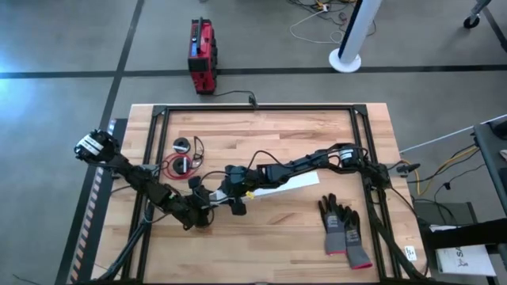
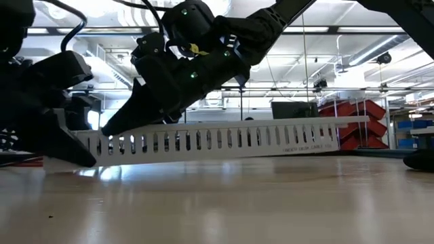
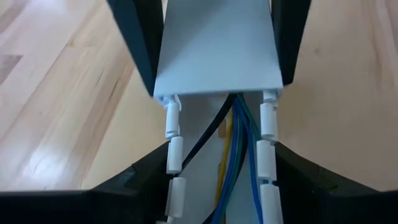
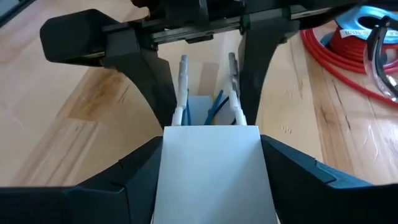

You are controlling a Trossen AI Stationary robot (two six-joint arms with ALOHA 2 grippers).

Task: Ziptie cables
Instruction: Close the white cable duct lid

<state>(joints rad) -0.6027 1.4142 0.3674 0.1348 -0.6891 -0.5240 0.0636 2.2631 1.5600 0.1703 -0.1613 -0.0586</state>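
Wood table: both grippers, L & R, pinch white slotted duct end-on; cables run lengthwise inside, prob. untied.

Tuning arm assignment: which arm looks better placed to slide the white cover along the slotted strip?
Right, probably. The right gripper clamps the white cover between its fingers, while the left gripper braces the slotted strip, which holds the wires.

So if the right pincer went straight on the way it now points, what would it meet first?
Probably the left pincer, which faces it head-on along the white slotted strip that both straddle; depth is unclear.
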